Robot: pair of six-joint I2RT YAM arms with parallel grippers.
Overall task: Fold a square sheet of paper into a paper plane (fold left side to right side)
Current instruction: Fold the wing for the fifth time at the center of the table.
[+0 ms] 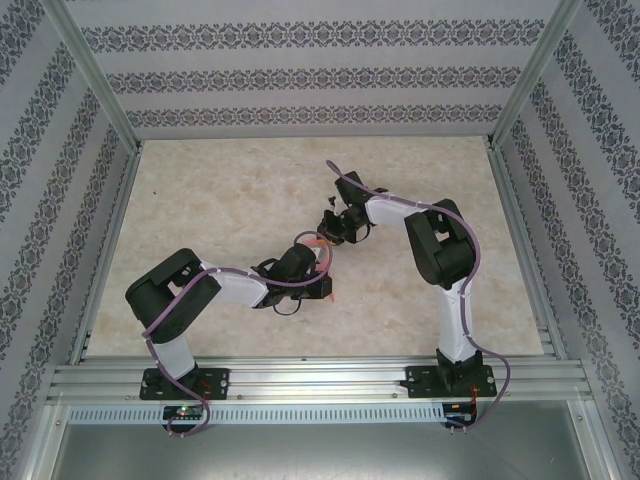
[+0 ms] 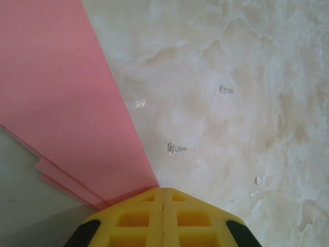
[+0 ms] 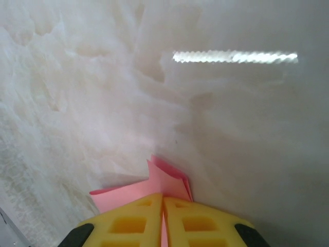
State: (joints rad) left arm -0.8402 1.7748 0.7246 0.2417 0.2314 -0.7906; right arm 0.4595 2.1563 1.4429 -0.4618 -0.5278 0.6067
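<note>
Paper (image 2: 67, 103) looks light, limp, easily torn; left gripper (image 2: 163, 191) clamps one layered end, right gripper (image 3: 163, 198), at its 2 o'clock, is part open around the other.

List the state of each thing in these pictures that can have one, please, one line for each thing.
folded paper: creased into several stacked layers, pinched by the left gripper
left gripper: shut on the folded paper, at its narrow end
right gripper: part open around the folded paper, a pointed corner sticking out past the fingertips
</note>
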